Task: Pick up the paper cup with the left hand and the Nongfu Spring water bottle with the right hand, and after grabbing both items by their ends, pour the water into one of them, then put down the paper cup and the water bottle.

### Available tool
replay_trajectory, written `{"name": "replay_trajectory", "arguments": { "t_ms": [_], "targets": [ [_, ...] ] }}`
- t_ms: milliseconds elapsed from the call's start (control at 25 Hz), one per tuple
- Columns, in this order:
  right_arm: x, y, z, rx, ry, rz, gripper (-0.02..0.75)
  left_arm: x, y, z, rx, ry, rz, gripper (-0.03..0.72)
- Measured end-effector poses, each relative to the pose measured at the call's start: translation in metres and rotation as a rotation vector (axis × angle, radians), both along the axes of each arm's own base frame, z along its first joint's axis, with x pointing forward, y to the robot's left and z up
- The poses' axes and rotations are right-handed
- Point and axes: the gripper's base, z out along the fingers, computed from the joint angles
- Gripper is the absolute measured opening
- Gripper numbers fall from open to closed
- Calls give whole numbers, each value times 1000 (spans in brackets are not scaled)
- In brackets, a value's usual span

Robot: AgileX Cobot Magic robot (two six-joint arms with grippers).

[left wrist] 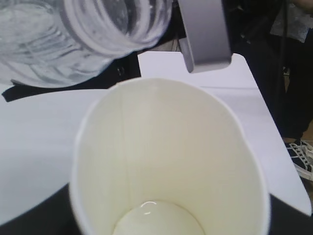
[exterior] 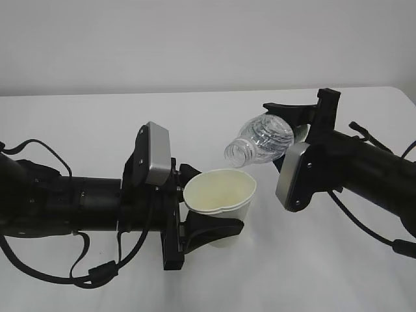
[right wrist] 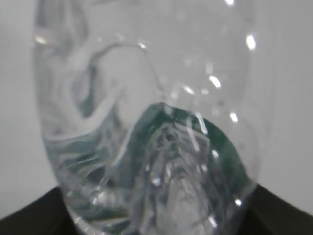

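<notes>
Two claws clamped, left claw around paper cup, right claw tilting water bottle just above its rim

The place looked like a lab or a test room. A plain white table stood before a bare pale wall, and two black robot arms worked on it. A sneaker showed on the floor beside the table.
</notes>
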Motion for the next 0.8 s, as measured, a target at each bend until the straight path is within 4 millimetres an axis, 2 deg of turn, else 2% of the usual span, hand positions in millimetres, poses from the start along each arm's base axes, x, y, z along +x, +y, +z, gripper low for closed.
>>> {"name": "replay_trajectory", "arguments": {
  "t_ms": [400,440,800],
  "targets": [
    [0,0,0,-23,-18,1,469,-2,0,-1,8,-5,-20,447],
    [0,0,0,-24,-20,1,489,-2,0,-1,8,-5,-20,447],
    [0,0,0,-37,-30,3,470,0,1,-5,52,-4,-6,447]
  ]
}}
